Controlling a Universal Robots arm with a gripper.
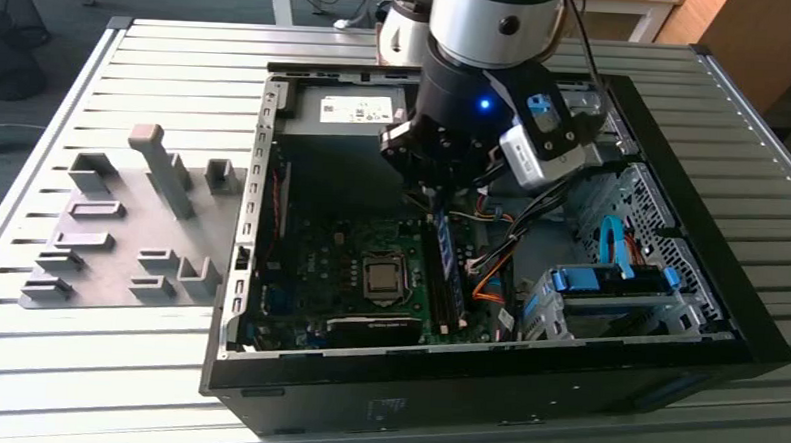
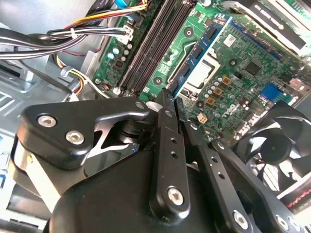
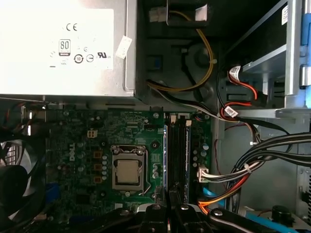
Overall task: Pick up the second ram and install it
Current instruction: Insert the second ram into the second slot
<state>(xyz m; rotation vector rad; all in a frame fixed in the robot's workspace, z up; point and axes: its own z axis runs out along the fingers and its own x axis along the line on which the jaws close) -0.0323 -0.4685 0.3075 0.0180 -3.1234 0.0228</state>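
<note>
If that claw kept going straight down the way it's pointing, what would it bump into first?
Most likely the motherboard slots, with the second ram, the thin stick it holds on edge. The gripper hangs right over the slots; the gap between them is hard to judge.

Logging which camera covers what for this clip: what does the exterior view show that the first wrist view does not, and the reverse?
Exterior view alone: the grey holder blocks on the slatted table at that view's left, the whole open computer case, the blue drive brackets, and the arm reaching down into the case. First wrist view alone: the label face of the power supply and the cable bundle close up. Both: the motherboard with its processor socket, the second ram above the slots, and the gripper holding it.
</note>
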